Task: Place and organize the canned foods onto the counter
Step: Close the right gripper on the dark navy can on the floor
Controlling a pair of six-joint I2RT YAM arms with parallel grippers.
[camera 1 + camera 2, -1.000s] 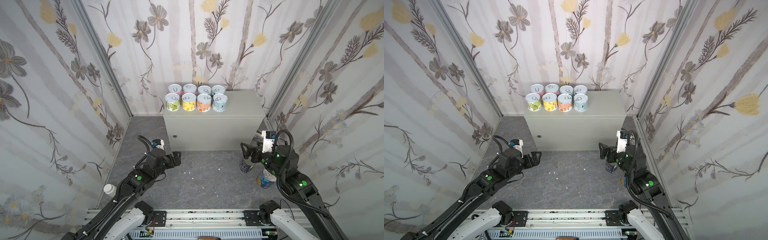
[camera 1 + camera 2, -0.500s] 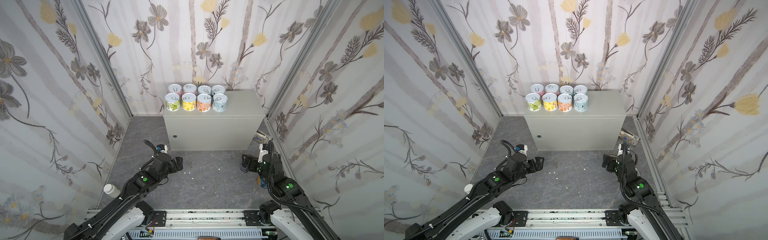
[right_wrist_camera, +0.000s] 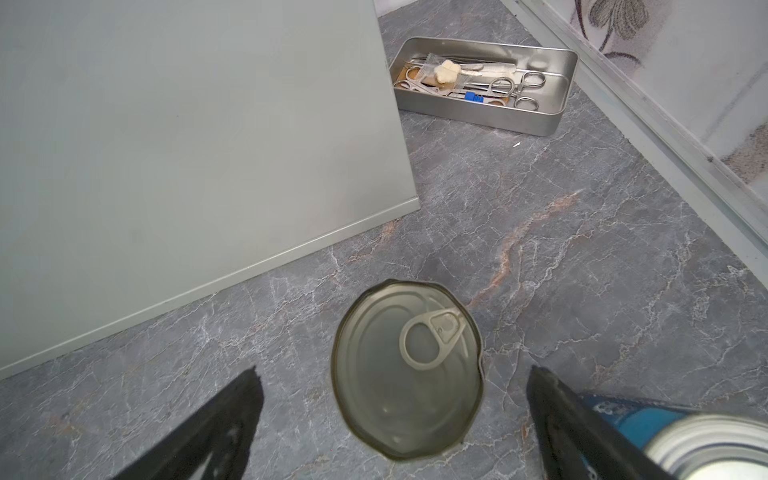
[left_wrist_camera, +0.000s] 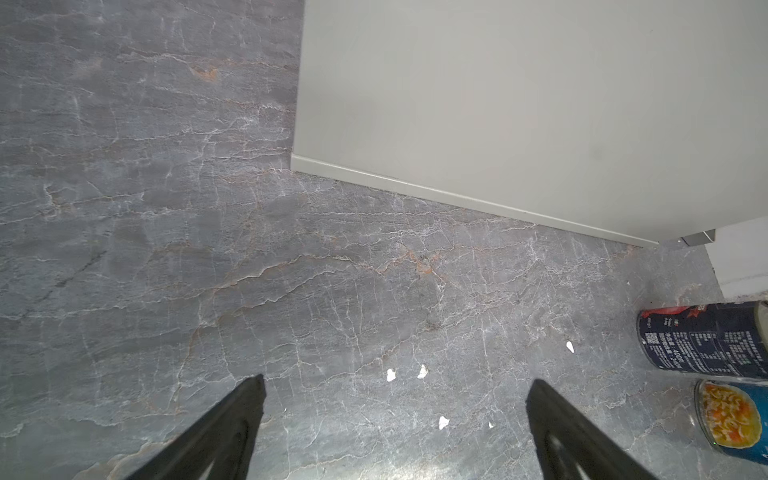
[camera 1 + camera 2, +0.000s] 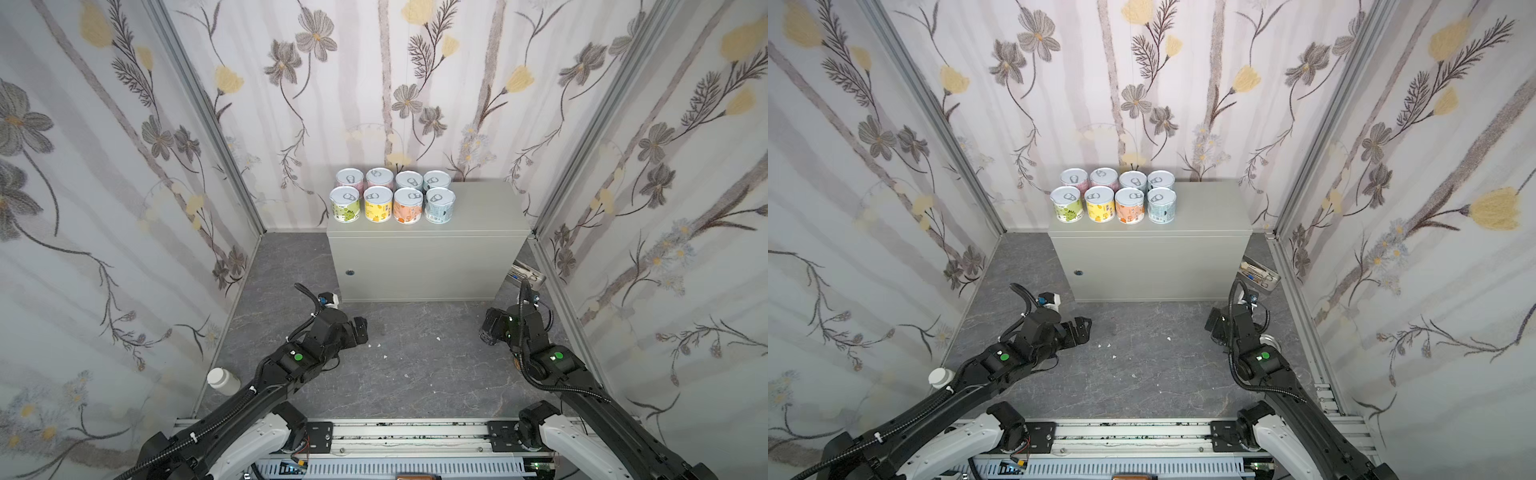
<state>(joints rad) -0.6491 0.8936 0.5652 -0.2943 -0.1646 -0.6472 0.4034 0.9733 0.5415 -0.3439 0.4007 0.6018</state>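
8 short cans (image 5: 408, 204) on counter (image 5: 482, 216) (2 rows)

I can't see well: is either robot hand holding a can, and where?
Nothing is held: the black left gripper and black right gripper are open and empty.

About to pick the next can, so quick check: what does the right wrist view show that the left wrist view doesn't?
Right wrist only: the metal tray of instruments, and a can's pull-tab lid from above, framed by the open right claw. Left wrist only: the navy can side-on with its label, white flecks on the floor, the open left claw. Both: the counter, marbled floor, blue can.
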